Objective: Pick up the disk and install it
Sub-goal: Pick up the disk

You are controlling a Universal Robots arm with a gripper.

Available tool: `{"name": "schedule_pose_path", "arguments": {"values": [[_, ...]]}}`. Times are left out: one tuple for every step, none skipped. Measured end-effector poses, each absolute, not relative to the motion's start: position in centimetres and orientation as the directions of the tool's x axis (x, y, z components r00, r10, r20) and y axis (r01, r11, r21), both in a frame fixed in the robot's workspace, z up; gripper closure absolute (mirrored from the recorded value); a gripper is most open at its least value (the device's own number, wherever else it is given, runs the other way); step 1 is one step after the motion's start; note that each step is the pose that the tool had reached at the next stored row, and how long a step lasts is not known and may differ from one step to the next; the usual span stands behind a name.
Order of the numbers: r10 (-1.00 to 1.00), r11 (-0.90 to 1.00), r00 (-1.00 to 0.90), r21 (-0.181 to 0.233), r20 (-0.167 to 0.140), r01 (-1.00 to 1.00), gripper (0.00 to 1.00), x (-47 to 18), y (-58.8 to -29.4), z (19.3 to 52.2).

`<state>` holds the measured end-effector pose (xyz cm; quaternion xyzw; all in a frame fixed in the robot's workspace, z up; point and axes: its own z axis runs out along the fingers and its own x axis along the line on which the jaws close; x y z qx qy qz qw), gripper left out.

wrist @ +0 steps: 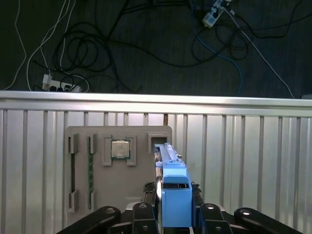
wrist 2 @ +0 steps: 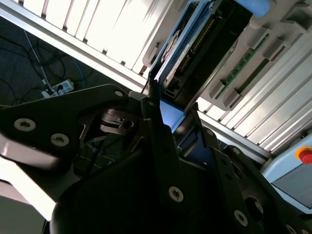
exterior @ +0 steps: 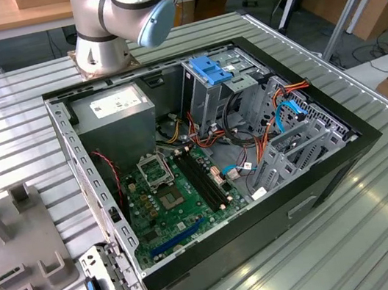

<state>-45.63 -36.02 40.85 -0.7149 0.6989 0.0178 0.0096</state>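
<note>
Gripping the disk (wrist: 174, 187) on edge, the end effector (wrist: 176, 217) has its black fingers (wrist: 144, 215) closed against the two flat sides, with the blue carrier rail facing the first wrist view. The disk is over the grey fixture tray (wrist: 122, 180) on the ribbed metal tabletop (wrist: 243, 146), beside a processor chip (wrist: 120, 149) and a memory stick (wrist: 90, 168). I cannot tell whether its far end is clear of the tray. In the exterior view, the open computer case (exterior: 300, 201) sits in front of the arm's base (exterior: 100, 53).
</note>
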Motion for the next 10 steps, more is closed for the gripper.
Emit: {"name": "schedule_pose_path", "arguments": {"values": [[-0.999, -0.023, 0.022, 0.011, -0.039, -1.000, 0.64, -45.6, -36.0, 40.9], [-0.999, -0.023, 0.022, 0.011, -0.039, -1.000, 0.64, -45.6, -36.0, 40.9], [-0.999, -0.023, 0.023, 0.011, -0.039, -1.000, 0.64, -45.6, -36.0, 40.9], [-0.999, -0.023, 0.023, 0.012, -0.039, -1.000, 0.64, -45.6, -36.0, 40.9], [-0.999, -0.023, 0.023, 0.011, -0.039, -1.000, 0.64, -45.6, -36.0, 41.0], [-0.999, -0.023, 0.022, 0.012, -0.039, -1.000, 0.64, -45.6, -36.0, 41.2], [-0.999, -0.023, 0.022, 0.011, -0.039, -1.000, 0.64, -45.6, -36.0, 41.4], [-0.999, -0.023, 0.022, 0.011, -0.039, -1.000, 0.64, -45.6, -36.0, 41.6], [-0.999, -0.023, 0.022, 0.011, -0.039, -1.000, 0.64, -45.6, -36.0, 42.1], [-0.999, -0.023, 0.022, 0.011, -0.039, -1.000, 0.64, -45.6, -36.0, 42.3]]}}
